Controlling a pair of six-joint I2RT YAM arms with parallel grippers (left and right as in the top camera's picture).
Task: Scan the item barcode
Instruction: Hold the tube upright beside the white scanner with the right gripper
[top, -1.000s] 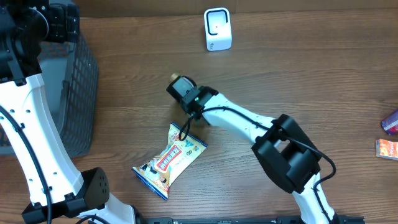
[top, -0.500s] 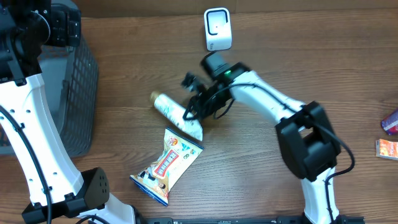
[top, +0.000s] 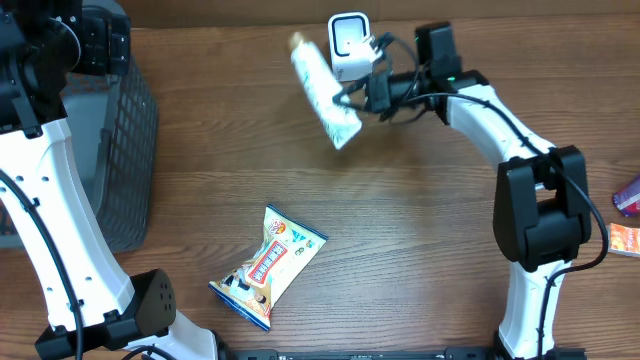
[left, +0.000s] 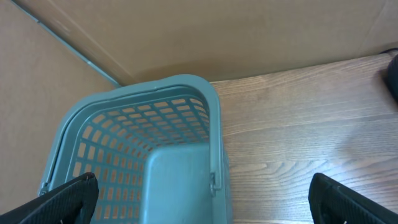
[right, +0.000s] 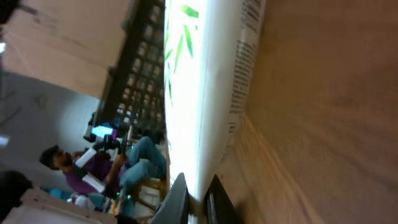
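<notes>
The item is a white tube (top: 322, 92) with green leaf print and small text, held in the air and slanting from its cap at the back left to its flat end. My right gripper (top: 356, 102) is shut on the tube's edge, right beside the white barcode scanner (top: 350, 42) at the table's back. In the right wrist view the tube (right: 205, 93) fills the middle, and the gripper (right: 198, 202) pinches its lower edge. No barcode can be made out. My left gripper (left: 208, 199) hangs wide open over the teal basket (left: 143, 124), holding nothing.
A colourful snack bag (top: 270, 265) lies on the wooden table near the front. The dark mesh basket (top: 130, 150) stands at the left edge. Two small packets (top: 625, 238) lie at the far right edge.
The right arm has lifted the tube off the table near the snack bag and swung it back and to the right, up beside the scanner. The left arm has not moved.
</notes>
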